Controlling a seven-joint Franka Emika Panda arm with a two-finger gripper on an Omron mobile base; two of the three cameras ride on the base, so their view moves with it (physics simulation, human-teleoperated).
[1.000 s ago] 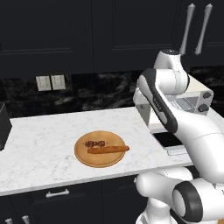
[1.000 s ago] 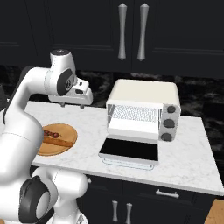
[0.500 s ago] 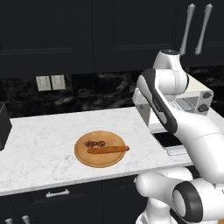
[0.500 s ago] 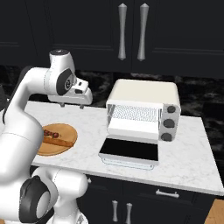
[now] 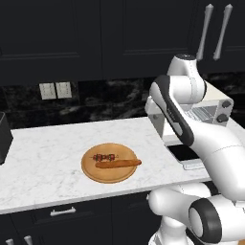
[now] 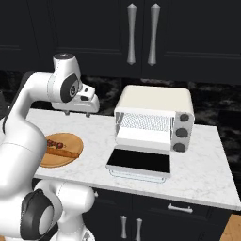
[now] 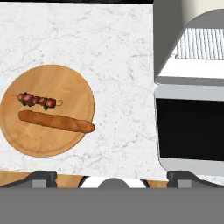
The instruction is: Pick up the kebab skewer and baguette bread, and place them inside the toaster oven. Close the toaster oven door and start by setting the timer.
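No readable text, label, brand, number or sign is to be found in any of the views. The toaster oven (image 6: 155,120) carries dark knobs on its right side, but no markings can be made out around them. The wall plates (image 5: 55,90) on the backsplash are blank.
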